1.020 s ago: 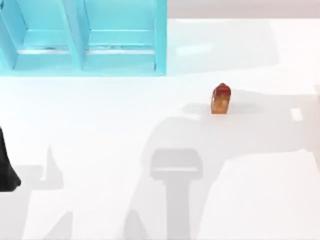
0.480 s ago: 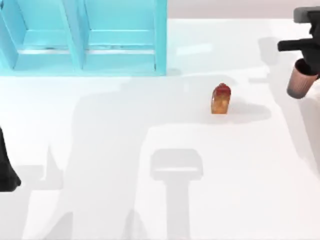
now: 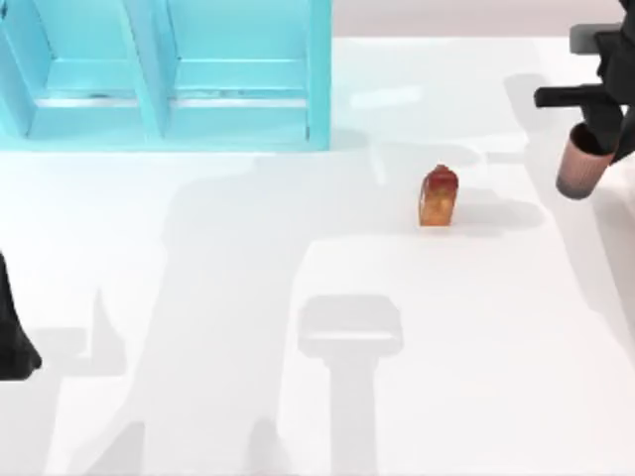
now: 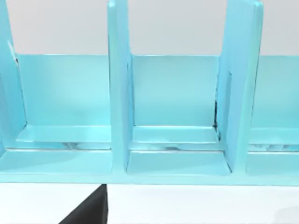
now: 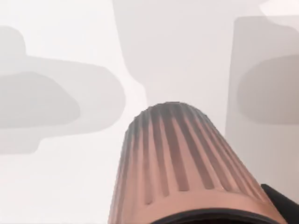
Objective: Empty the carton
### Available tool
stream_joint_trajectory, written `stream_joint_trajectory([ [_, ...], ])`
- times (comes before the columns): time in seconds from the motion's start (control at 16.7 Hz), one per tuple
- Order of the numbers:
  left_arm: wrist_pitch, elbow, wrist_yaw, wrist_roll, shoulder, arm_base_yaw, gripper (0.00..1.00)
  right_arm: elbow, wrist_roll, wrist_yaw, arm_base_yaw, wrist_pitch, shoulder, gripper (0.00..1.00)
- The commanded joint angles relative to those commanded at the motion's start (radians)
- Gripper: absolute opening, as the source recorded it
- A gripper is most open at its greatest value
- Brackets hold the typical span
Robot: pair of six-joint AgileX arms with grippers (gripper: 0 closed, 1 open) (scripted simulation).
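The carton (image 3: 439, 196), a small orange-amber box with a red peaked top, stands upright on the white table right of centre. At the far right, above the table, my right gripper (image 3: 598, 127) is shut on a ribbed pinkish-brown cup (image 3: 579, 162) with a dark rim. The cup (image 5: 187, 172) hangs below the gripper, off to the carton's right and apart from it. My left arm (image 3: 14, 332) is parked at the left edge of the table.
A turquoise shelf unit (image 3: 169, 74) with upright dividers stands at the back left, and its compartments (image 4: 175, 100) face the left wrist camera. Arm shadows lie across the white table (image 3: 248, 297).
My right arm came in from the right edge carrying the cup and has moved a little leftward and lower toward the carton. The carton and left arm have not moved.
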Motion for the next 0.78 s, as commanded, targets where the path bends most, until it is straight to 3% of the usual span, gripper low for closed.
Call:
stream_joint_trajectory([
  [0.54, 0.0, 0.0, 0.0, 0.0, 0.0, 0.0, 1.0, -0.063, 0.071, 0.014, 0.148, 0.077, 0.0, 0.0],
  [0.78, 0.0, 0.0, 0.0, 0.0, 0.0, 0.0, 1.0, -0.123, 0.053, 0.005, 0.099, 0.152, 0.014, 0.0],
])
